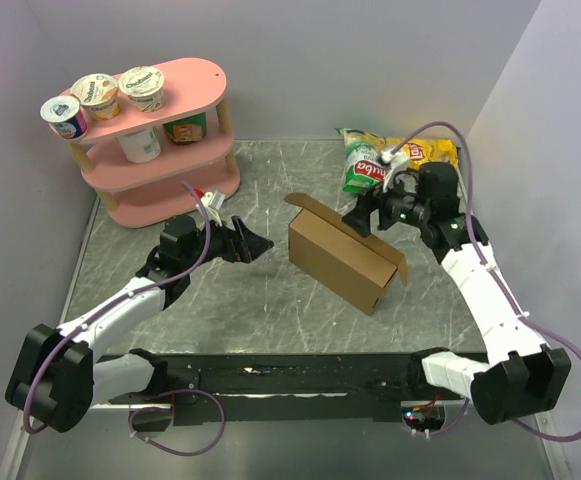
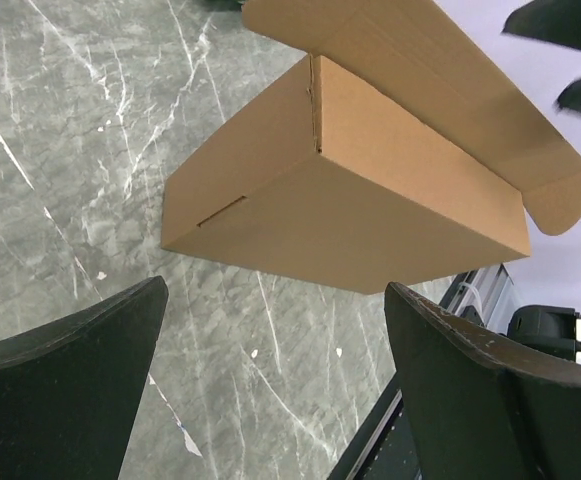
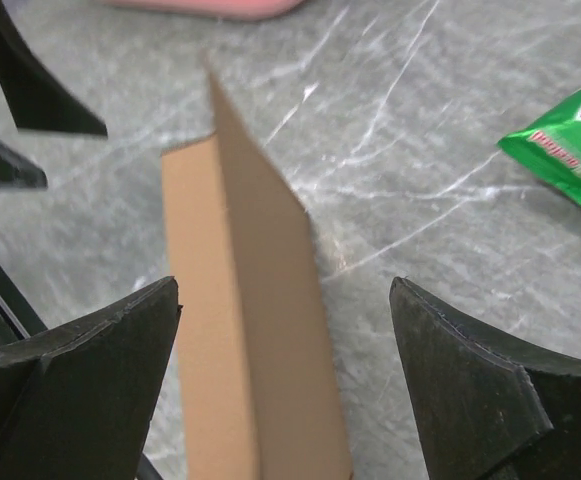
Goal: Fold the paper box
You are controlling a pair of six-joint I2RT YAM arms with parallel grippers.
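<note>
Shelving (image 1: 160, 110) in pink at far left, loaded with yogurt cups (image 1: 95, 95), well apart from the work and with no part in the fold. Next rightward, left gripper (image 1: 258, 243): jaws spread wide, nothing between them, held high near the left short end of the paper box (image 1: 340, 262) without touching it. Judged as a bracing station, placed to stop the carton sliding leftward when pushed from the other side. At the middle of the table (image 1: 270, 320), between both grippers: paper box, plain brown, walls already raised, resting flat on the surface. Long axis diagonal in the overhead view, running from far-left down to near-right. End wall with a short slit turned toward the left arm, as confirmed in the left wrist view. Lid flap (image 1: 355, 235) rising from the far long edge, standing up and not yet folded down, with rounded tuck tab (image 1: 400, 272) at its near-right end; interior not visible. Right gripper (image 1: 372, 215) above the far side of that lid: jaws wide apart, gripping nothing. In the right wrist view, lid seen edge-on and lined up with the gap between the fingers (image 3: 80, 370); contact not discernible. Judged as set there to take the lid or press it down toward the near wall. Farthest right, chip bags (image 1: 370, 165) at the back of the table, just beyond the right wrist.
</note>
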